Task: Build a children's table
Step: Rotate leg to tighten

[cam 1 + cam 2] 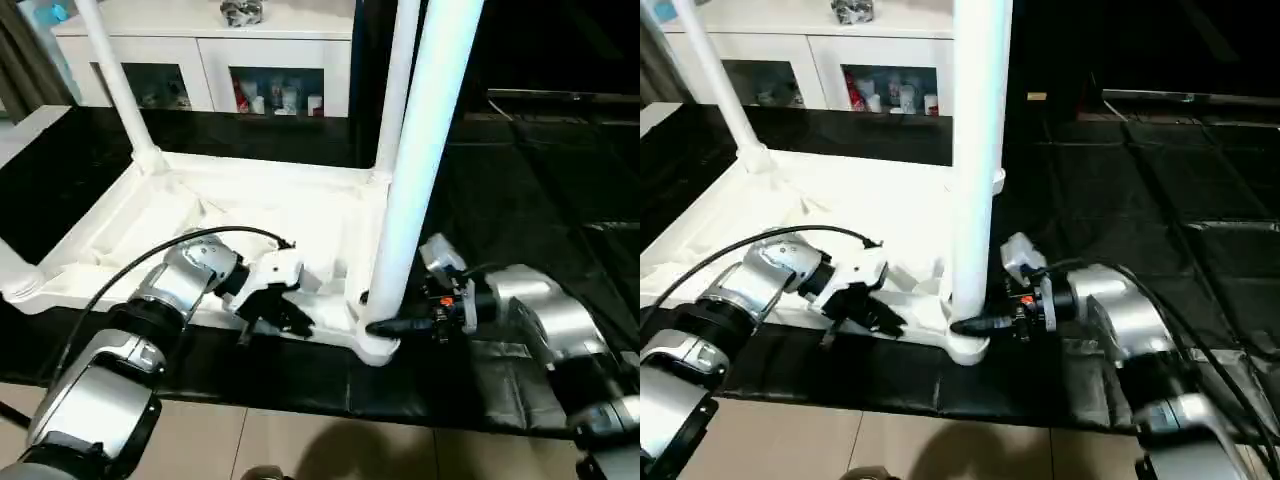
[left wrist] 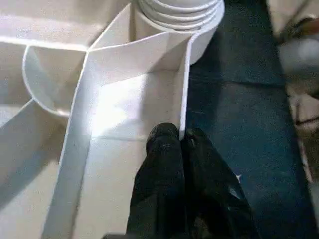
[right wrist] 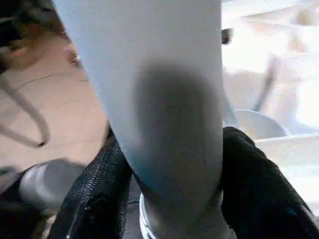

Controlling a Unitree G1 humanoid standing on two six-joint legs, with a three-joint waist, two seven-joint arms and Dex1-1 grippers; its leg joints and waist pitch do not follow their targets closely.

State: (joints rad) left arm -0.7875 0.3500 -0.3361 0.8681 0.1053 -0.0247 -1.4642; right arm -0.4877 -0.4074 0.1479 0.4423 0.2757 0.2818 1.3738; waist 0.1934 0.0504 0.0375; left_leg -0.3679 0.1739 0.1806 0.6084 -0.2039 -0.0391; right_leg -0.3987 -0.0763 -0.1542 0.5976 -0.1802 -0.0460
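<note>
the children's table [image 1: 250, 205] lies upside down on the dark mat, 4 legs upright in corner sockets. the left gripper [image 1: 272, 318] pinches the rim at 6 o'clock. the right gripper [image 1: 975, 325] hugs the base of the near leg [image 1: 420, 150] at 5 o'clock. the 4th corner, at 9 o'clock, has a leg too.

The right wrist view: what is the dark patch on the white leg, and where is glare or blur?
Right wrist view: a soft shadow sits on the leg between the right pincer fingers; the background is blurred. Left wrist view: glare on the table top rib near the left pincer.
</note>
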